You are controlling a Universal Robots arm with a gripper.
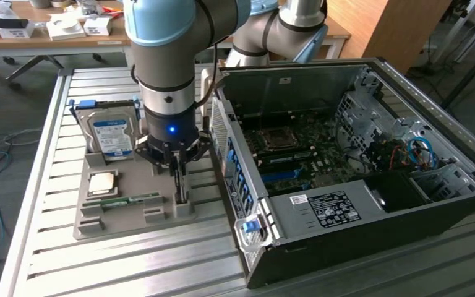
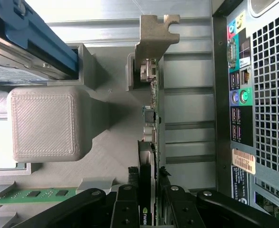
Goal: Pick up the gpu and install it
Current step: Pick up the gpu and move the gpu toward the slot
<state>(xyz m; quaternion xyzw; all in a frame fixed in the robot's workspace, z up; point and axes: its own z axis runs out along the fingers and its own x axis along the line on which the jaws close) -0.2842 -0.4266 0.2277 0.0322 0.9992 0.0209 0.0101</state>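
The gpu point(image 1: 180, 189) stands on its long edge in a slot of the grey holder point(image 1: 130, 221), beside the open computer case point(image 1: 345, 167). My gripper point(image 1: 177, 162) reaches straight down onto its top edge. In the wrist view the thin card point(image 2: 149, 142) runs away from the camera to its silver metal bracket point(image 2: 154, 33). My gripper point(image 2: 149, 213) has one black finger point(image 2: 126, 209) on each side of the card, pressed against its faces. The card still sits in the holder's slot.
A silver hard drive point(image 1: 112, 133) with a blue-white label stands at the back of the holder. A square processor point(image 1: 103, 182) and a green memory stick point(image 1: 126, 201) lie in it. The case's rear port panel point(image 2: 239, 95) is close beside the card. Slatted metal table point(image 1: 138, 266).
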